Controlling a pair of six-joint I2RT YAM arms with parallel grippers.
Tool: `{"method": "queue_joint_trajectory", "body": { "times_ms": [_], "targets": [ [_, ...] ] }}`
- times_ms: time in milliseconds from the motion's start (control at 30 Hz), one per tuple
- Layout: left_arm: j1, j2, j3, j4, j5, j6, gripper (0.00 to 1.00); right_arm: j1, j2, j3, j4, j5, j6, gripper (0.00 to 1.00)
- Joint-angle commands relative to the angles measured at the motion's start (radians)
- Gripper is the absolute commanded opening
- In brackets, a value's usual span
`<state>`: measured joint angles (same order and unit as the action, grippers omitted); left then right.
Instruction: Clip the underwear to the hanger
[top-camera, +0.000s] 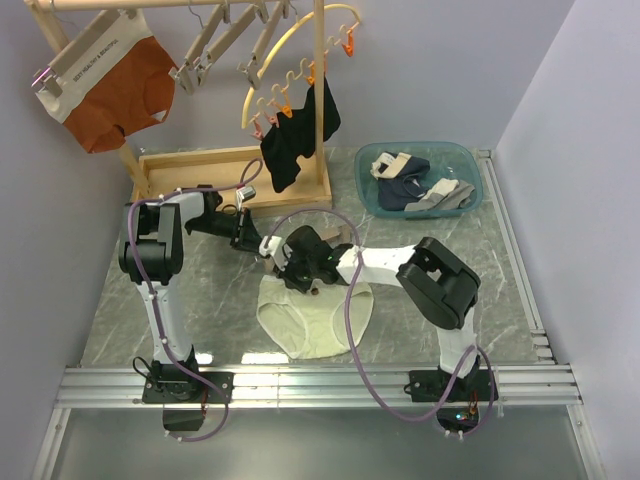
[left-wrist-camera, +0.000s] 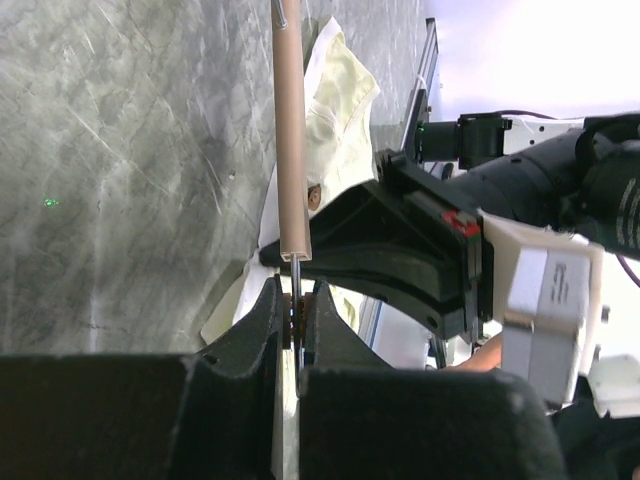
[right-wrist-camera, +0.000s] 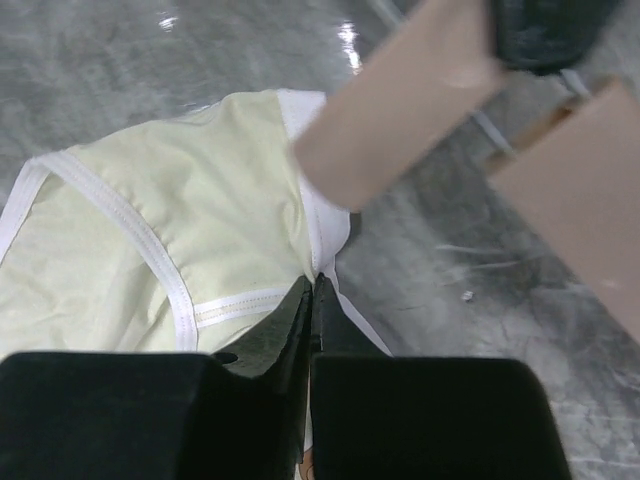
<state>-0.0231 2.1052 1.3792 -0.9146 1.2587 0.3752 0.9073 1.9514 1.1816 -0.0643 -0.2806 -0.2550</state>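
Note:
The pale cream-yellow underwear (top-camera: 315, 318) lies flat on the marble table in front of the arms. It also shows in the right wrist view (right-wrist-camera: 170, 190) and the left wrist view (left-wrist-camera: 338, 95). My right gripper (right-wrist-camera: 315, 290) is shut on the underwear's white waistband edge, seen from above at the briefs' top (top-camera: 280, 268). The light-wood hanger bar (left-wrist-camera: 290, 130) runs straight away from my left gripper (left-wrist-camera: 297, 305), which is shut on the metal piece at the bar's end. From above, the left gripper (top-camera: 243, 232) sits just left of the right one. The bar (right-wrist-camera: 400, 110) hangs just above the waistband.
Rust-orange briefs (top-camera: 110, 90) hang at the back left. Spare wood hangers (top-camera: 225, 40) and a yellow hoop (top-camera: 300, 45) with a black garment (top-camera: 295, 140) hang on the wooden rack, whose base tray (top-camera: 200, 165) is close behind the grippers. A blue basin (top-camera: 425, 150) of clothes stands back right.

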Motion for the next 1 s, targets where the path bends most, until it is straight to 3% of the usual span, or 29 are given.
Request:
{"method": "queue_joint_trajectory", "body": {
  "times_ms": [0, 333, 967],
  "targets": [
    [-0.008, 0.006, -0.008, 0.020, -0.010, 0.004, 0.00, 0.041, -0.035, -0.051, 0.023, 0.012, -0.052, 0.00],
    [-0.015, 0.001, -0.037, 0.028, -0.035, 0.024, 0.00, 0.111, -0.140, -0.172, 0.182, 0.139, -0.113, 0.00],
    [-0.026, -0.004, -0.062, 0.034, -0.068, 0.054, 0.01, 0.111, -0.184, -0.171, 0.202, 0.146, -0.136, 0.00]
  ]
}}
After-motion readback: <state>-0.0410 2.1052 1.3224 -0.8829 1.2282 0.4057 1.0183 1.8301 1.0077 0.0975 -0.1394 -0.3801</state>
